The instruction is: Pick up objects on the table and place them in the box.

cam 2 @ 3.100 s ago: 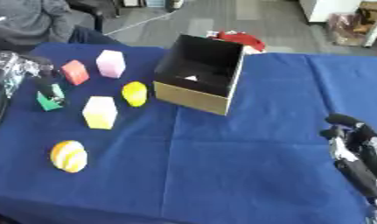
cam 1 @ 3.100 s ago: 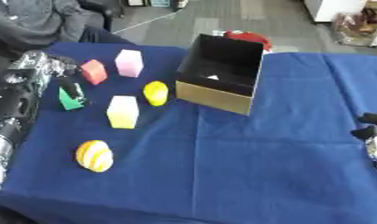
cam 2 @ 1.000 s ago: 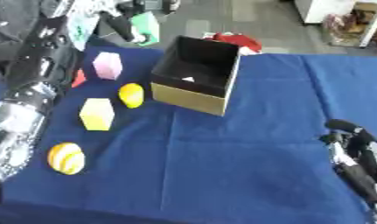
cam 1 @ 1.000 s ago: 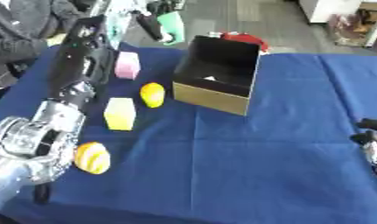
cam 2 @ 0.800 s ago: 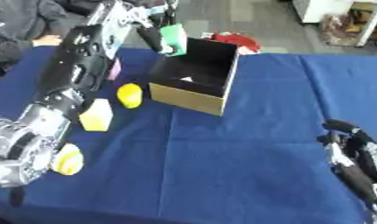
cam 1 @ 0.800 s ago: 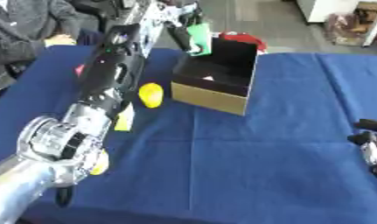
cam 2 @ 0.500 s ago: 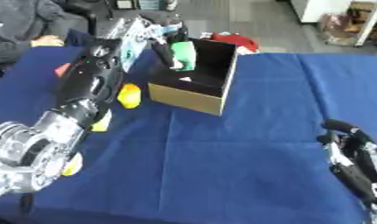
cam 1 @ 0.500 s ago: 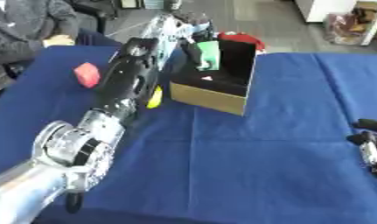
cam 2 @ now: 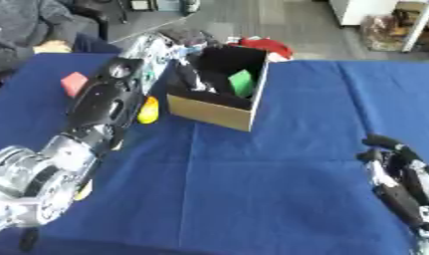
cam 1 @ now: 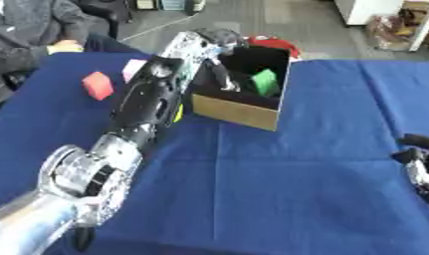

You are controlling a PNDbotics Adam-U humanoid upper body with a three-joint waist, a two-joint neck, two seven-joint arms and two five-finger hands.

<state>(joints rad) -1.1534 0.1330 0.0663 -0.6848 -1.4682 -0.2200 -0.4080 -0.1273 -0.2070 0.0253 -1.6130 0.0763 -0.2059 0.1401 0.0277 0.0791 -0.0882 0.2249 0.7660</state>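
Observation:
The cardboard box [cam 1: 238, 112] stands open at the centre back of the blue table. A green block [cam 1: 266, 82] is inside it against the right wall. My left hand [cam 1: 223, 75] reaches over the box's left rim, dark fingers pointing forward and nearly level, a small gap between them and the green block. A red block [cam 1: 98, 85], a pink block [cam 1: 131, 67] and a yellow piece [cam 2: 148, 110] lie left of the box, partly hidden by my left arm. My right hand [cam 2: 397, 183] rests open at the lower right.
A red-and-white object [cam 1: 271, 43] lies behind the box. A person in grey sits at the far left corner, one hand [cam 1: 66, 47] at the table's edge. A sliver of a yellow-orange thing [cam 2: 83, 190] shows beside my forearm. Blue cloth [cam 1: 296, 189] spreads in front.
My left arm swung the green block from the table's left side up and over into the box; the block now sits apart from the fingers. The right hand stayed put.

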